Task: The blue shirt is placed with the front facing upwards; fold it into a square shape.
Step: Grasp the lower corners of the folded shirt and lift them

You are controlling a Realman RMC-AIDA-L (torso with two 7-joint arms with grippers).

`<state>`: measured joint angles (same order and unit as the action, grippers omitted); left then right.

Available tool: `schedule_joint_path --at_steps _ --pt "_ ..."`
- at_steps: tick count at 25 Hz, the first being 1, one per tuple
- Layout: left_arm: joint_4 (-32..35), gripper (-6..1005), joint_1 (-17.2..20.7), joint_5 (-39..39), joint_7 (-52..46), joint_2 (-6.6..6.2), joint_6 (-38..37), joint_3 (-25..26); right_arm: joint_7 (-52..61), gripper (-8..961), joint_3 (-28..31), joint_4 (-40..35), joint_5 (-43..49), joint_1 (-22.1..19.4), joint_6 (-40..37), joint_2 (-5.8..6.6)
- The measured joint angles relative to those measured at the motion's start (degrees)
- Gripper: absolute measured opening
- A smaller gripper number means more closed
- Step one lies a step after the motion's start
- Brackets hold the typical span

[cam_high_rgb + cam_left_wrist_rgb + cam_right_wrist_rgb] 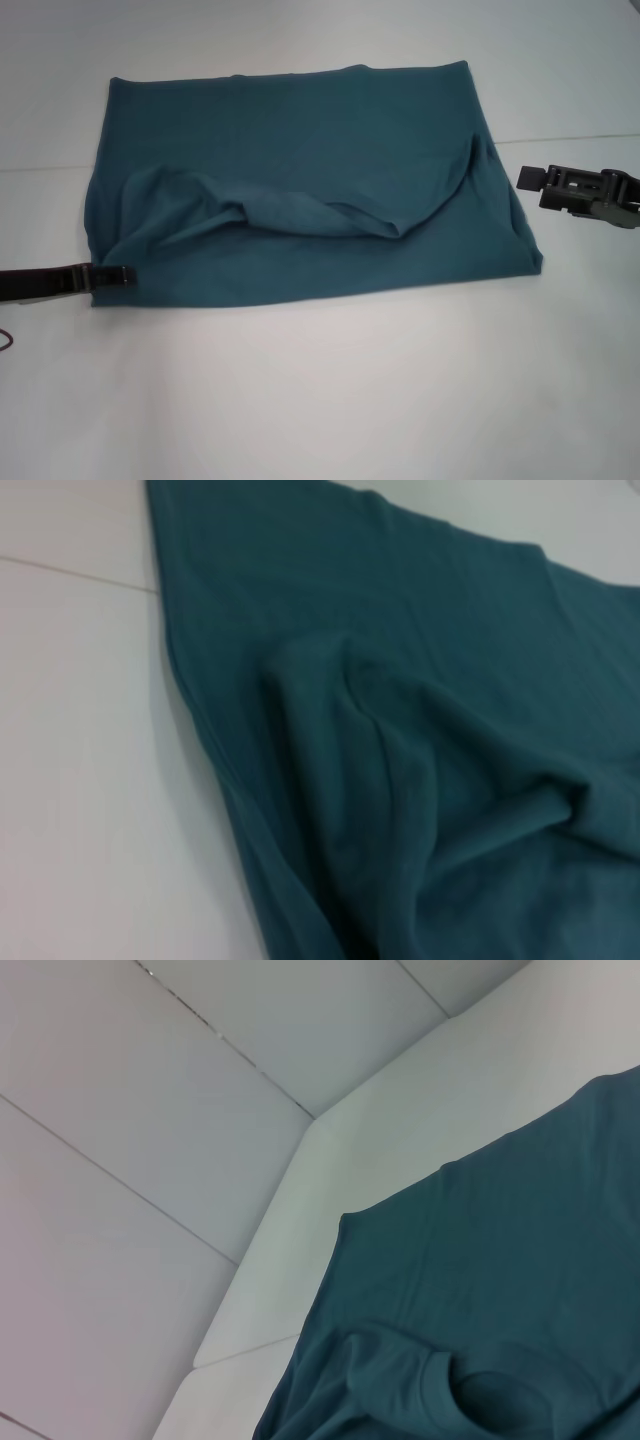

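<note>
A: Where is the blue shirt point(300, 190) found?

B: It is laid on the white bench point(320, 400), folded into a wide shape. A bunched fold is seen across its middle. No writing can be read on it.

A: Where is the left end effector point(118, 274) seen?

B: It is held low at the shirt's near left corner. Whether it is pinched together cannot be told.

A: And the right end effector point(530, 177)?

B: It is kept just off the shirt's right edge. Its state cannot be told either.
</note>
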<state>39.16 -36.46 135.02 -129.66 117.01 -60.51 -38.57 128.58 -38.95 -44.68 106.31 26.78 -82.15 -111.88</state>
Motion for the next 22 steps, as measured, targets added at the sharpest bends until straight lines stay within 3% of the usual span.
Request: schedule_joint_path --at_steps 11,17,22 --pt "-1.8 736 -1.8 0.0 -1.4 1.03 3.1 -3.9 -0.1 832 1.2 0.3 0.0 -0.4 0.0 0.0" --pt "-1.1 646 -1.8 0.1 -5.1 0.83 3.7 -3.9 -0.1 827 2.0 0.8 -0.2 -0.4 -0.3 0.12" --pt "-0.9 507 -1.6 0.1 -5.2 0.88 3.8 -3.9 -0.1 822 2.1 0.8 -0.3 -0.3 -0.3 0.15"
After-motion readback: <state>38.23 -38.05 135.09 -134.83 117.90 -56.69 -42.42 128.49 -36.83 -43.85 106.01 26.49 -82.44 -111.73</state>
